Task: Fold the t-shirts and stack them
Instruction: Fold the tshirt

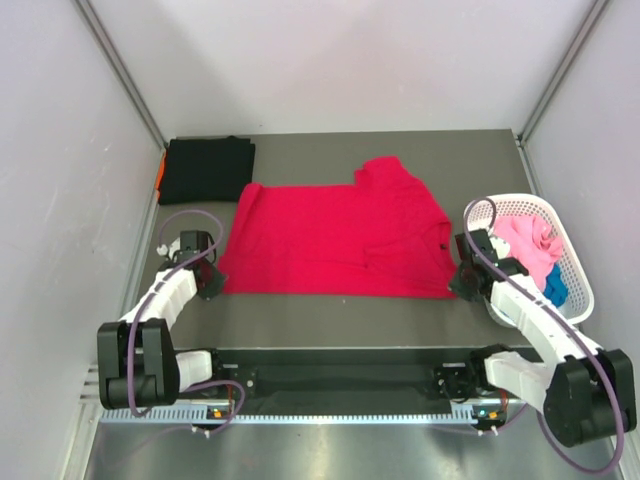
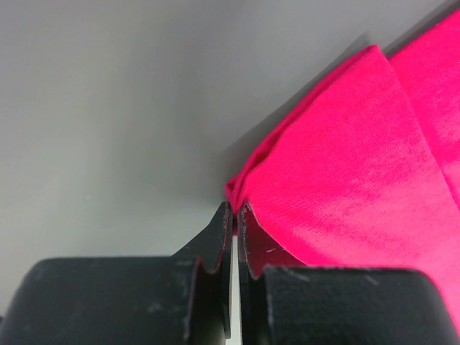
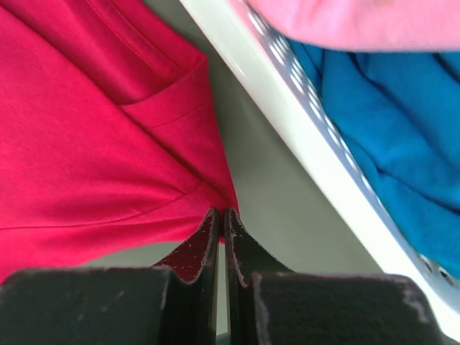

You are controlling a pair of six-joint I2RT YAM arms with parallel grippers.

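Noted left gripper (image 2: 234, 210) clamped on red t-shirt (image 1: 320, 240) hem corner, right gripper (image 3: 219, 214) clamped on the other. Judged cloth soft, limp, light; corners the best hold.

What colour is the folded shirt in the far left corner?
That folded shirt is black; the top view shows it best.

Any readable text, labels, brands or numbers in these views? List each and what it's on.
None. The red t-shirt, black t-shirt, white basket, left arm and right arm show no legible print in any view.
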